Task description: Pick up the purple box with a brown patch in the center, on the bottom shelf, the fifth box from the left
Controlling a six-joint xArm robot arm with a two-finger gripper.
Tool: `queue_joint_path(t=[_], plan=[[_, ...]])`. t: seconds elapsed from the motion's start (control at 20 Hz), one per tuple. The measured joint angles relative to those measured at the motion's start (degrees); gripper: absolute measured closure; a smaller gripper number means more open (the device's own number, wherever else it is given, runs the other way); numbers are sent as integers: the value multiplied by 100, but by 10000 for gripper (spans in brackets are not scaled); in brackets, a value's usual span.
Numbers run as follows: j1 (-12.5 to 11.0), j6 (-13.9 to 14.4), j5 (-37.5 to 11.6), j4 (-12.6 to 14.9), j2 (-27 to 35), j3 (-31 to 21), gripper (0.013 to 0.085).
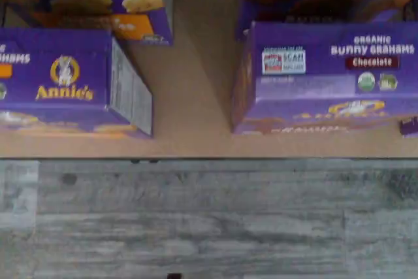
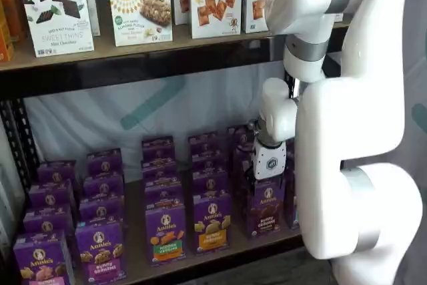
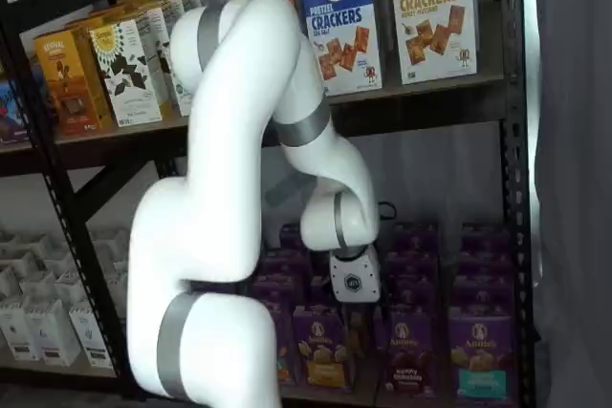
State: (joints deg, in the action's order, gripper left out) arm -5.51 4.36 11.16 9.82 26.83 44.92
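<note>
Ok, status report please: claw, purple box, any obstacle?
Claw above front row, fingers unclear. Purple box upright on bottom shelf. Neighbour carton beside it, apart.

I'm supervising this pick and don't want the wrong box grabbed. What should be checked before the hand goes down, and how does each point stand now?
1. Right box found: the purple box reads "Chocolate" on top in the wrist view: ok.
2. Box upright at the front of the bottom shelf: ok.
3. Side clearance: bare board separates it from the orange-band box: ok.
4. Hand lined up: in a shelf view it hangs just above the box's column, but exact centring: cannot tell.
5. Fingers open: none plainly show: cannot tell.
6. Box not yet held: ok.
</note>
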Motion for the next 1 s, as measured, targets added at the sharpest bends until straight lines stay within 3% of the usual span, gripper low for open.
queue_joint_path(t=[0.25, 0.75, 1.0], plan=[[-67, 37, 116, 106, 316, 447, 130], [-155, -394, 315, -241, 944, 1288, 130], [-229, -434, 351, -208, 1231, 1658, 130]])
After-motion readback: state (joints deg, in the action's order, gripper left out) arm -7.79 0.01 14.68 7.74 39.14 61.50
